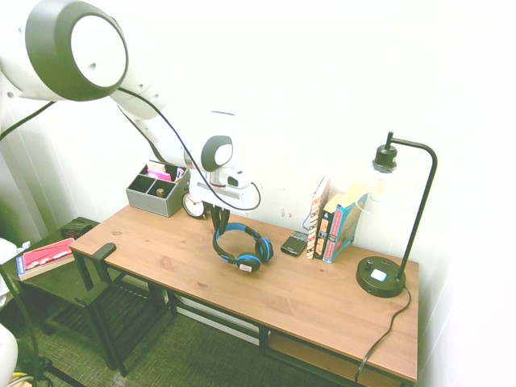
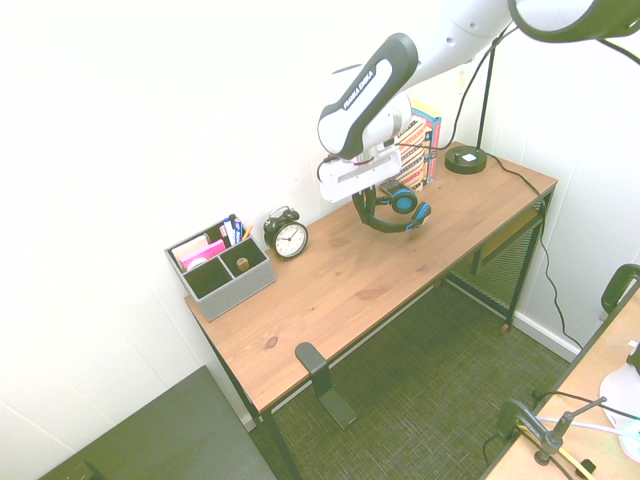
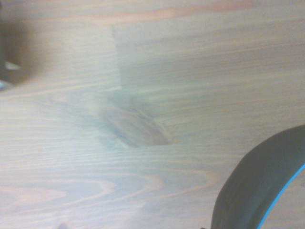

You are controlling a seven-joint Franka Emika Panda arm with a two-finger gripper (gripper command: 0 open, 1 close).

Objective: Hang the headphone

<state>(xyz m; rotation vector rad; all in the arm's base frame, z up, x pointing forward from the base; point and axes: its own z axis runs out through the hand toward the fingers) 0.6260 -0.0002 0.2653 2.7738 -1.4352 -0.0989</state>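
First exterior view shows the gripper (image 1: 219,216) pointing straight down, its jaws clamped on the blue headband of the headphone (image 1: 240,245), which dangles just above the middle of the desk (image 1: 201,274). The lifting step looks to be in hand. The likely hanger is the black hook (image 1: 103,251) clamped at the desk's edge, off toward nine o'clock from the headphone in this view; the next move calls for carrying the band over it and lowering so the arch straddles the hook. The band is a smooth, glossy curve, the ear cups round, black and padded with blue trim. The desk is knotty, grained pine on a thin black metal frame.
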